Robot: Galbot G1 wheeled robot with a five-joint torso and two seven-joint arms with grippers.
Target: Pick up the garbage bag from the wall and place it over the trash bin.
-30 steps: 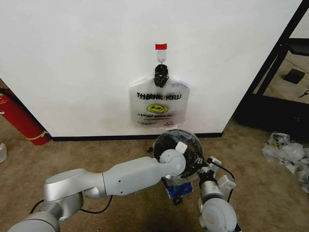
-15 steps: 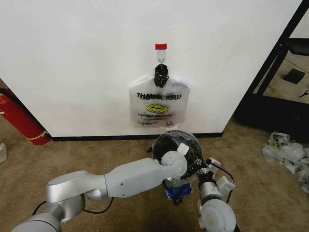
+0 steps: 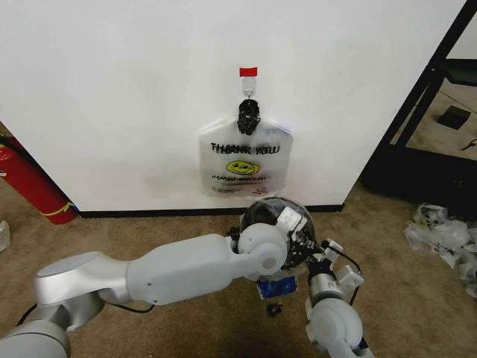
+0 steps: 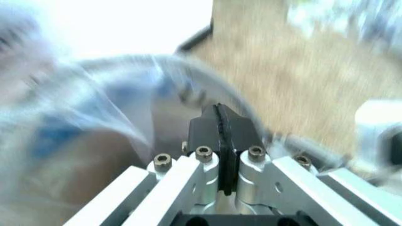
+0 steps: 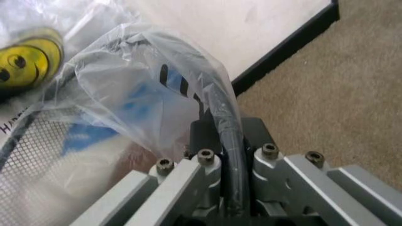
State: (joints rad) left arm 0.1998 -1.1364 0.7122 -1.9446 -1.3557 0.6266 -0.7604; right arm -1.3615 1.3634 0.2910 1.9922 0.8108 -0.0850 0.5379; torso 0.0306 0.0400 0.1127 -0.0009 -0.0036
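Since a second ago the left arm has lifted its gripper, its elbow and wrist now lying across lower centre of the head view, right over the near side of the bin (image 3: 287,216). One bag (image 3: 246,160) hangs flat on the wall (image 3: 112,89) at upper centre, black knot on the hook (image 3: 249,95) under the red tape (image 3: 248,71), smiley facing out. Just below it sits the bin, with clear plastic already draped over its rim in both wrist views. Left gripper (image 4: 221,127) has its black pads pressed together, nothing seen between them, hovering at the bin's rim. Right gripper (image 5: 226,136) is clamped on the bin's dark rim with plastic (image 5: 144,75) bunched over it. Red extinguisher (image 3: 30,183) leans at far left; plastic scraps (image 3: 443,231) lie at right.
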